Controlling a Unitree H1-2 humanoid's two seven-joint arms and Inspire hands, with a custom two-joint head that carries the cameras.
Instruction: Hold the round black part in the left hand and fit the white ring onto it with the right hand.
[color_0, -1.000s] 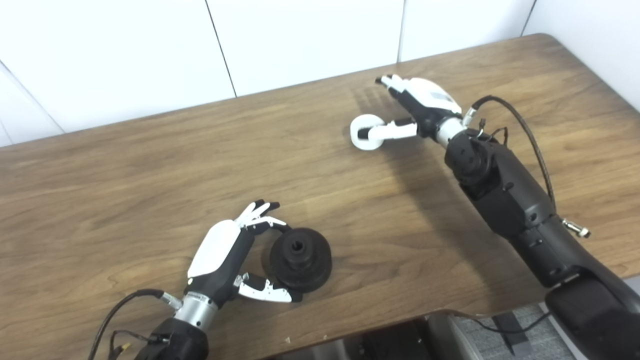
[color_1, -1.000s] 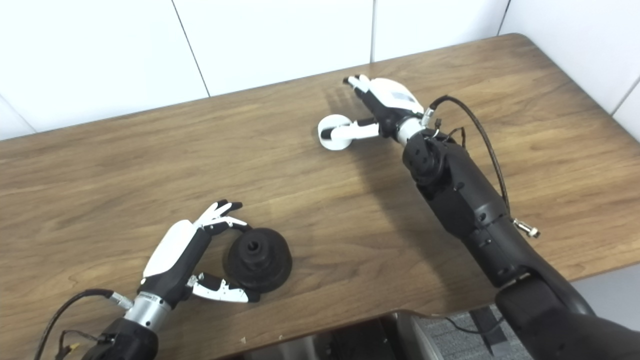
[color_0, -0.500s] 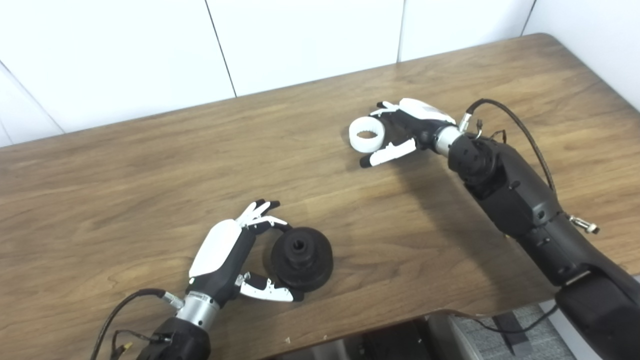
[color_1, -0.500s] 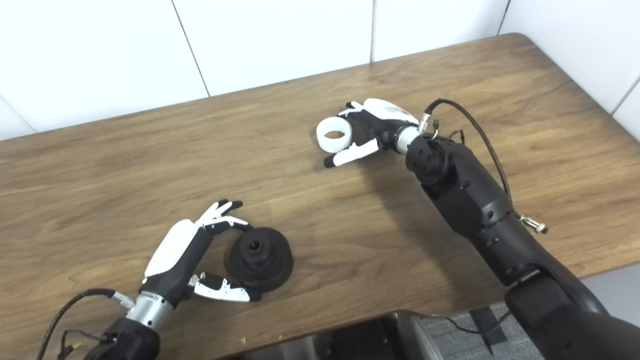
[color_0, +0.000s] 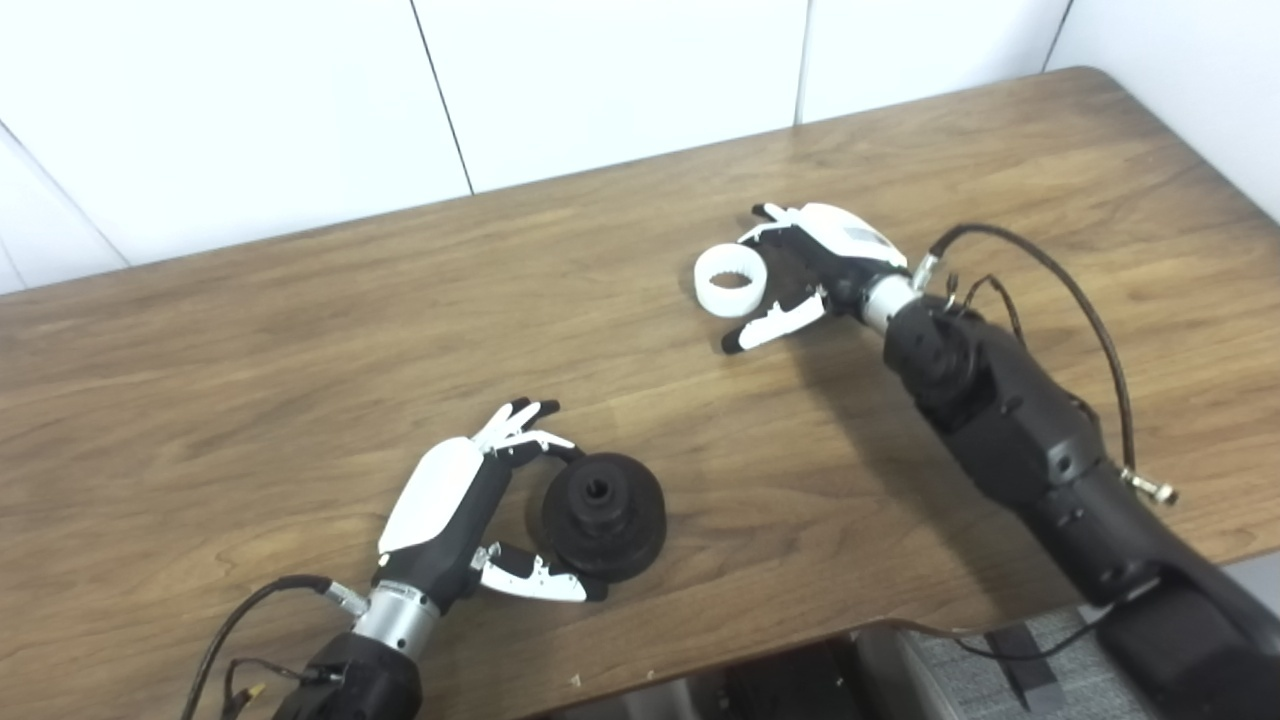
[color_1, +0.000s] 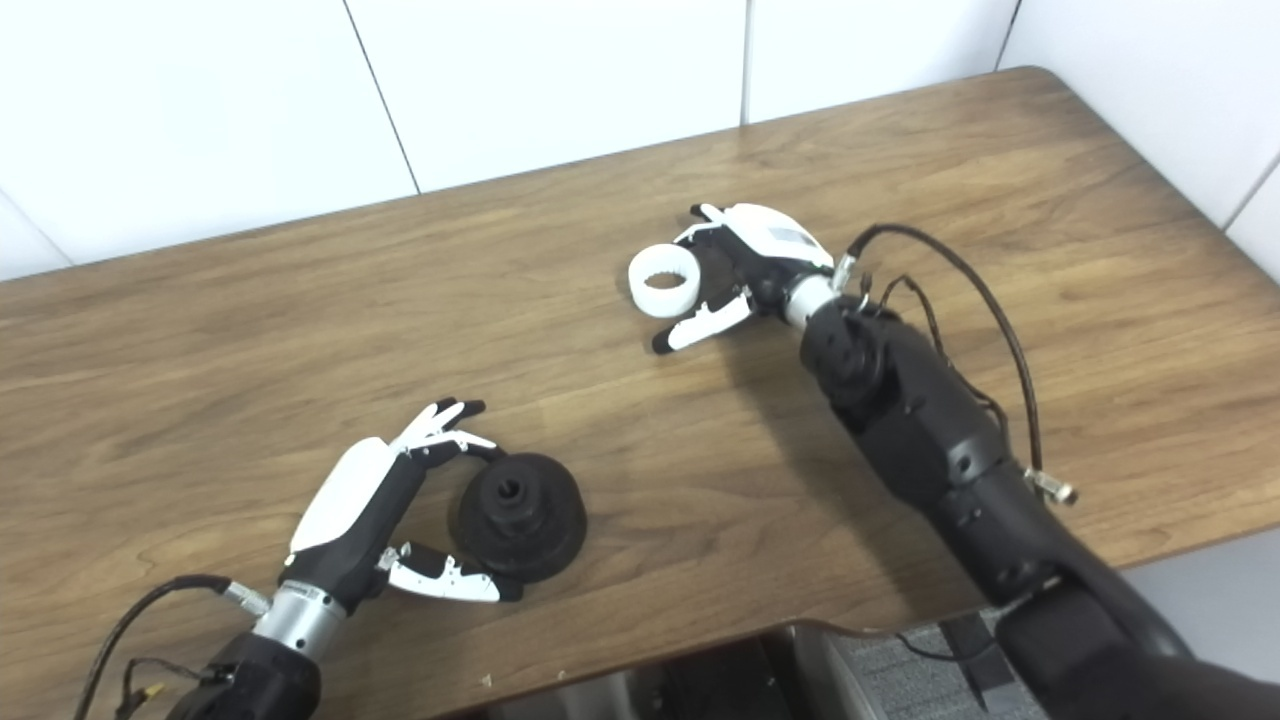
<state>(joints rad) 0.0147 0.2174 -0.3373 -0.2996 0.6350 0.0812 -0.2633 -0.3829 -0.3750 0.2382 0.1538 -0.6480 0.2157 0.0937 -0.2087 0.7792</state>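
A wooden counter (color_0: 300, 330) with a brown grain is seen filling most of both views, its far right corner rounded. Behind it a white wall (color_0: 600, 80) is shown, divided into panels by thin dark seams. Below the counter's near edge, at the lower right, a strip of grey floor (color_0: 960, 670) is visible, crossed by a thin black cable (color_0: 1000, 655). Beside it, under the edge, something dark is glimpsed, too cut off to be identified.
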